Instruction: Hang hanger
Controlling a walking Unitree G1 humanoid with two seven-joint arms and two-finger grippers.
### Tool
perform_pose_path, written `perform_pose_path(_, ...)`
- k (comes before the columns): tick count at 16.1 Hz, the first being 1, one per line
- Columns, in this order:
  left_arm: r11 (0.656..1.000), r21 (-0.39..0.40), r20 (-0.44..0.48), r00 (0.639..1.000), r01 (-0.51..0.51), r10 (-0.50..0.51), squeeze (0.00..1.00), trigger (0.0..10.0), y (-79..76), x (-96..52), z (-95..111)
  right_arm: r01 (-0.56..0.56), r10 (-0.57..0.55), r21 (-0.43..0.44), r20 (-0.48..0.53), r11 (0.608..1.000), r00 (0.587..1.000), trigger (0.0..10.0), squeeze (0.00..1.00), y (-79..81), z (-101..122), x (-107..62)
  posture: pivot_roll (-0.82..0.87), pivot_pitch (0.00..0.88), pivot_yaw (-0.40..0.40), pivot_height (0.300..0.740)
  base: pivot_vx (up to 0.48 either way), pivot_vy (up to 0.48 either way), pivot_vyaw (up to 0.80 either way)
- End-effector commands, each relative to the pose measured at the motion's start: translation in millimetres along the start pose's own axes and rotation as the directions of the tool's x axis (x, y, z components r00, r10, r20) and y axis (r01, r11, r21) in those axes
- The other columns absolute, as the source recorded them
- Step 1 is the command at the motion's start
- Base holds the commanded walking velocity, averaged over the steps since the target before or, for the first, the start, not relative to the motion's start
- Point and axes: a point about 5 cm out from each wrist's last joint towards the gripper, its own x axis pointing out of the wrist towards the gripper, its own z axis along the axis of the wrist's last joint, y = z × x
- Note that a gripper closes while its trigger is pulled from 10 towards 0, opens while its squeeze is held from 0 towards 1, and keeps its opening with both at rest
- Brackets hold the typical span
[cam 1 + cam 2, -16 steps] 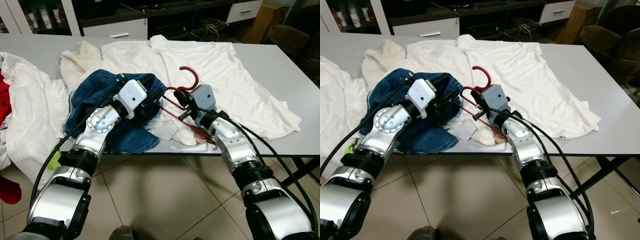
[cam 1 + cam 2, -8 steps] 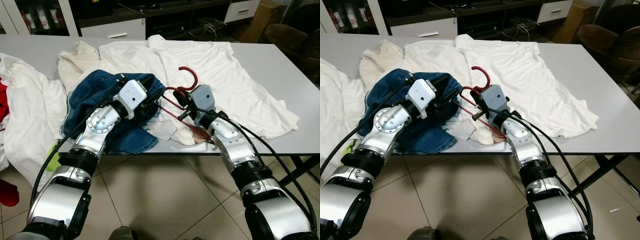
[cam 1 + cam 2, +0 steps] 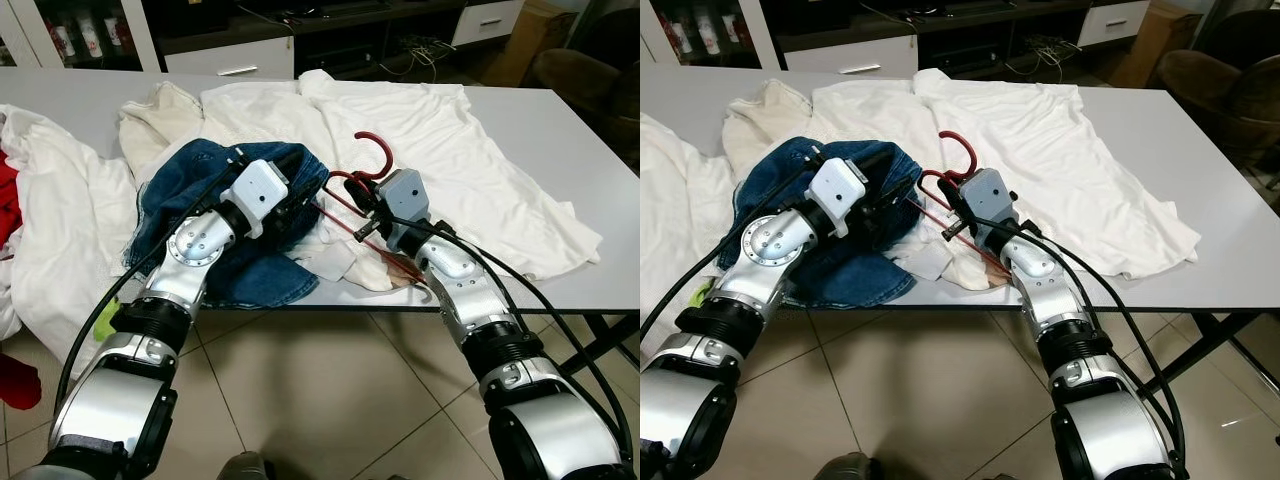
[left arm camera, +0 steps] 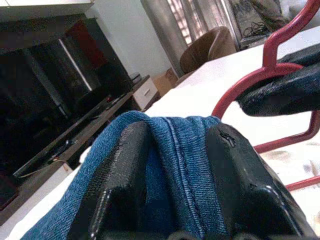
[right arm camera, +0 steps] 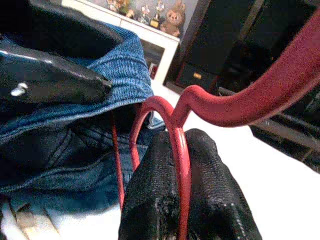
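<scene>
On table | right tool (image 5: 182, 200) clamps hanger (image 3: 372, 170) | left tool (image 4: 175, 175) open around jeans (image 3: 190, 200)

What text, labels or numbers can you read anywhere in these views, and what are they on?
None can be read.
Bottles on the shelf behind the table: labels too small and blurred.
Red hanger, denim jeans and white shirt: no print or tag.

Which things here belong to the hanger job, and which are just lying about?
In the job: red hanger, denim garment, left pincer open around denim, right pincer shut on hanger.

Lying about: white clothes, red cloth, table.
</scene>
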Motion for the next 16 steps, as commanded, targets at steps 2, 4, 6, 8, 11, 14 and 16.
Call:
perform_pose_path(2,1.000,0.020,0.017,1.000,-0.018,0.018,0.00,10.0,6.4,0.8,5,-0.020,0.024,-0.067,0.062,0.998,0.998,10.0,0.00,1.5,10,-2.5,0.13,0.000,-0.021,0.740,0.000,0.000,0.00)
perform_pose_path(4,0.998,0.045,0.032,0.999,-0.033,0.032,0.00,10.0,13.5,1.2,10,-0.015,0.026,-0.100,0.107,0.995,0.994,10.0,0.00,-0.3,18,-3.6,0.13,0.000,-0.021,0.740,0.000,0.000,0.00)
perform_pose_path(6,0.997,0.066,0.050,0.998,-0.050,0.047,0.00,10.0,19.6,1.0,15,-0.006,0.020,-0.104,0.134,0.995,0.991,10.0,0.00,-2.3,23,-3.4,0.12,0.000,-0.021,0.740,0.000,0.000,0.00)
perform_pose_path(8,0.992,0.103,0.073,0.995,-0.076,0.069,0.00,10.0,28.3,-0.7,22,0.008,0.009,-0.106,0.162,0.994,0.987,10.0,0.00,-4.0,29,-2.8,0.13,0.000,-0.022,0.740,0.000,0.000,0.00)
perform_pose_path(11,0.981,0.141,0.093,0.988,-0.135,0.122,0.00,10.0,44.4,-6.9,29,0.042,-0.024,-0.095,0.192,0.995,0.981,10.0,0.00,-9.3,37,-1.4,0.13,0.000,-0.022,0.740,0.000,0.000,0.00)
perform_pose_path(14,0.966,0.177,0.103,0.980,-0.187,0.170,0.00,10.0,61.6,-16.0,35,0.058,-0.037,-0.095,0.213,0.994,0.976,10.0,0.00,-13.2,42,-0.9,0.14,0.000,-0.024,0.740,0.000,0.000,0.00)
perform_pose_path(16,0.958,0.194,0.108,0.975,-0.210,0.192,0.00,10.0,69.6,-20.4,39,0.064,-0.041,-0.096,0.222,0.993,0.974,10.0,0.00,-13.0,45,0.2,0.14,0.000,-0.024,0.740,0.000,0.000,0.00)
